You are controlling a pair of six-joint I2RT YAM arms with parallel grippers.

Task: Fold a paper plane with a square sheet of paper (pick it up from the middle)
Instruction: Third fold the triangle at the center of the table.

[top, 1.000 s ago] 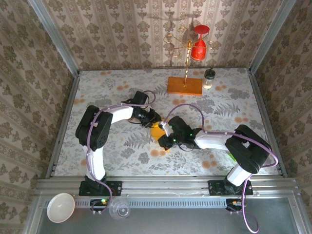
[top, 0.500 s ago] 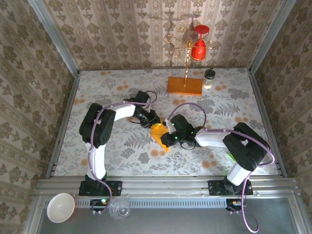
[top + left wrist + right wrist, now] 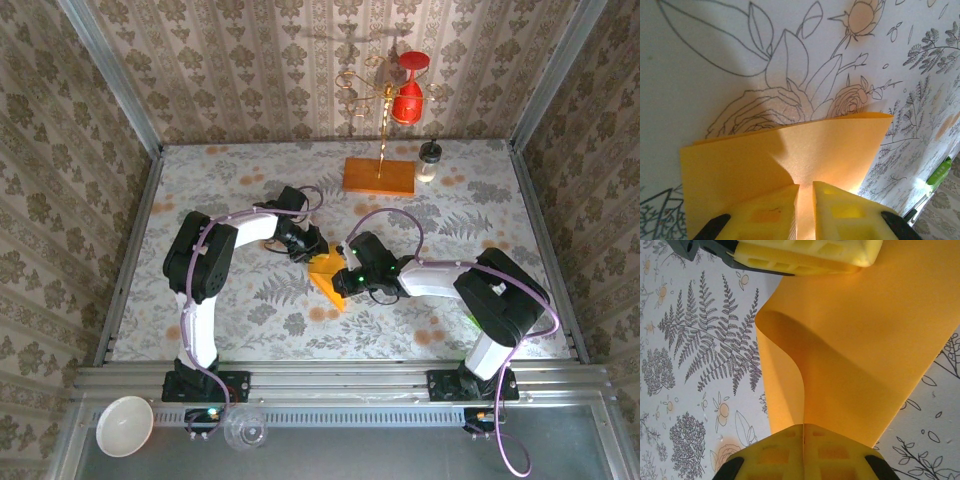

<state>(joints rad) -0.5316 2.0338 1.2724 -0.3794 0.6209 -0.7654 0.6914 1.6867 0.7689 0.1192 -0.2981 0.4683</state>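
- The square sheet of paper [image 3: 324, 275] is at mid-desk between the two arms, partly doubled over. It rests on the floral desk [image 3: 230, 190], with one part curled up.
- Left gripper [image 3: 307, 246]: fingers slightly apart, resting on the sheet's far-left edge. In the left wrist view the paper shows through the thin slot between them.
- Right gripper [image 3: 346, 278]: fingers pressed tight together, pinching the near-right edge in their seam.
- In the right wrist view the sheet bows in a soft S-curve between the two grippers, with no sharp crease there.
- Key relation: the grippers face each other across the sheet, whose span runs far-left to near-right. Only the right arm holds the sheet; the left just rests on it.
- Judgement: the next fold probably needs one edge carried toward the other. The bow could crumple.
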